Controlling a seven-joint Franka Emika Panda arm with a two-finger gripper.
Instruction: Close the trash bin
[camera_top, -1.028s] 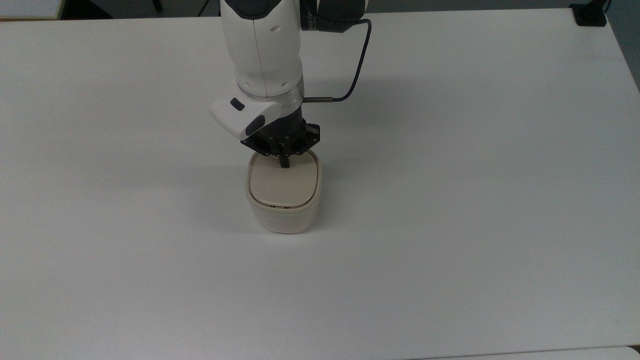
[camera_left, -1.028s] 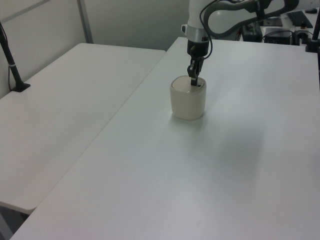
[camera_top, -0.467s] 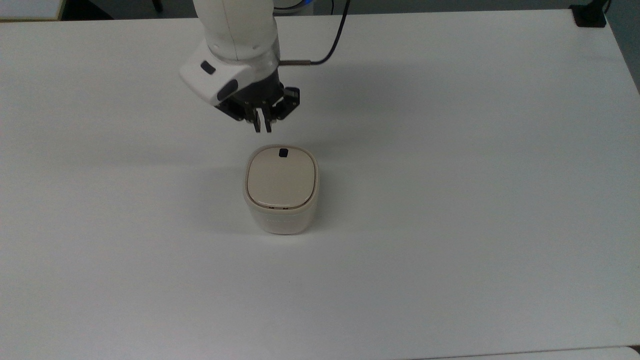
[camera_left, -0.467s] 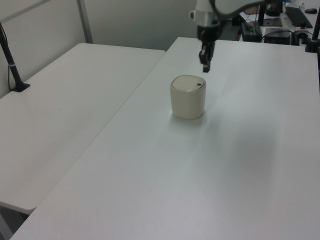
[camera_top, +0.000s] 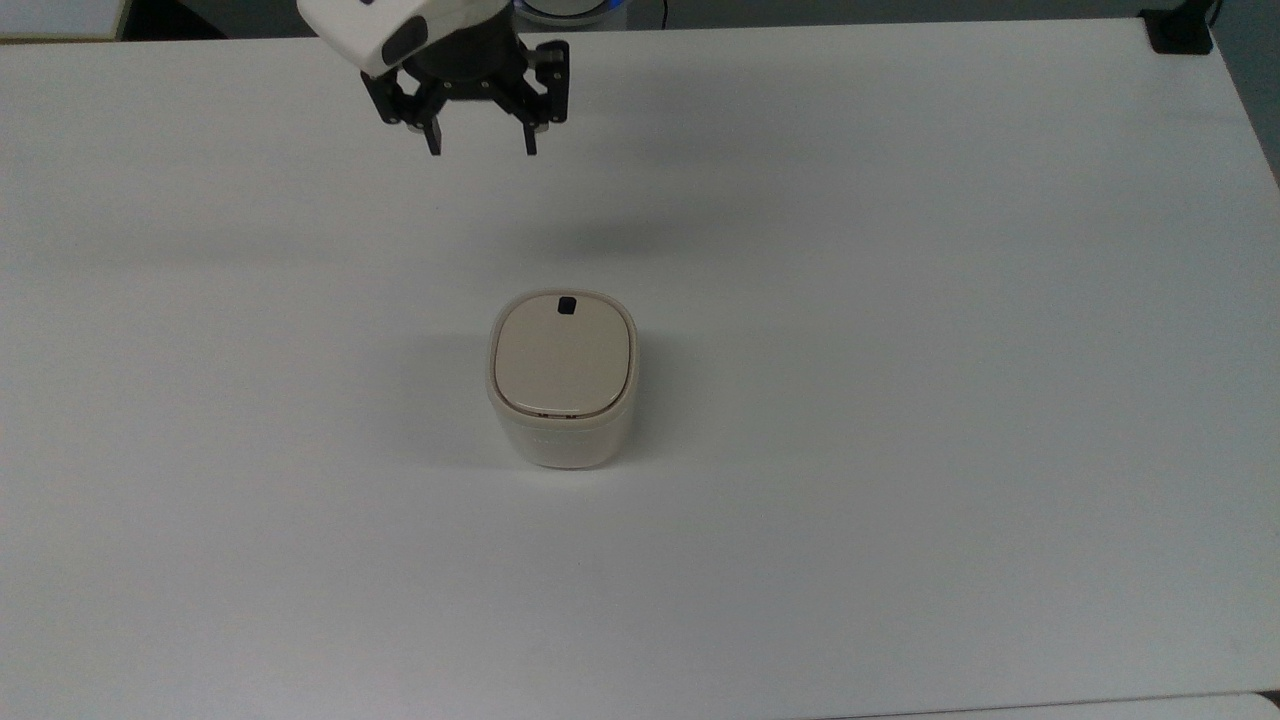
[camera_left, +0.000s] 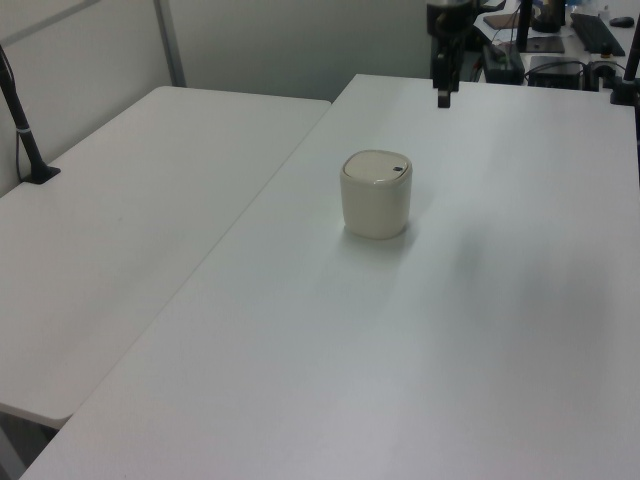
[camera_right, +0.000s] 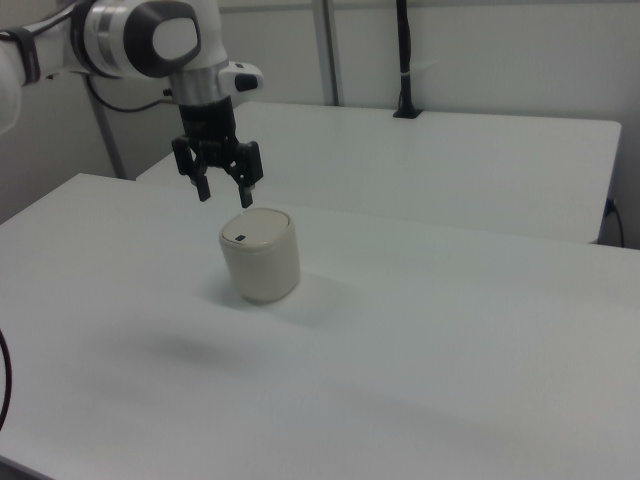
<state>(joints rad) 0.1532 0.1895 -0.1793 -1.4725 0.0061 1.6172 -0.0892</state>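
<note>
Rounded-square, prob. plastic trash bin (camera_top: 562, 382), smooth beige lid (camera_top: 564, 355) flat; gripper (camera_top: 481, 148) fingers apart, far side.

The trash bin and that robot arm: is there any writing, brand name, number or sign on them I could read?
No text can be read.
Trash bin: faint raised marks on the front wall under the lid, too small and blurred to read.
Lid: a small black square mark near the edge, not a letter or number.
Gripper: no label visible.
Table: plain white, no markings.
</note>
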